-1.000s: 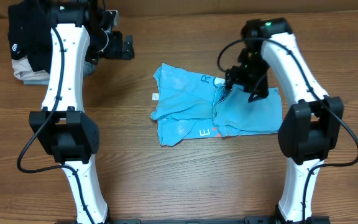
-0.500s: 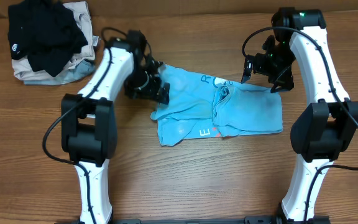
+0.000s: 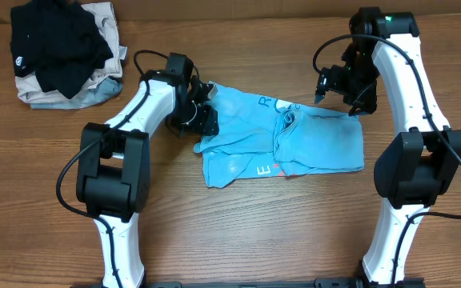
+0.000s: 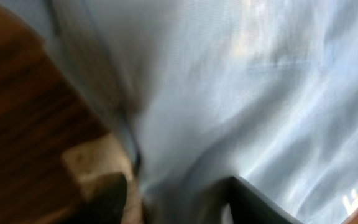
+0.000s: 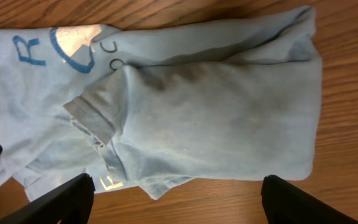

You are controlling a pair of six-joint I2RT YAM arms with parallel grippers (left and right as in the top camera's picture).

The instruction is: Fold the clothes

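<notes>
The clothes (image 3: 318, 144) are a light blue T-shirt, partly folded, lying crumpled at the table's middle with white lettering showing. My left gripper (image 3: 203, 120) is down at the shirt's left edge. In the blurred left wrist view, blue fabric (image 4: 241, 81) fills most of the frame and a ridge of it lies between the fingers (image 4: 260, 205), which stand apart. My right gripper (image 3: 338, 90) hovers above the shirt's back right corner, open and holding nothing. Its view looks down on the folded shirt (image 5: 216, 118) with its collar turned in.
A black garment (image 3: 58, 44) lies on a heap of beige and grey-blue garments (image 3: 94, 92) at the back left corner. Bare wooden table (image 3: 254, 232) surrounds the shirt, wide at the front.
My left arm swung from the pile at the back left over to the shirt's left edge, and its jaws have narrowed around fabric. My right gripper lifted off the shirt's middle toward the back right.
</notes>
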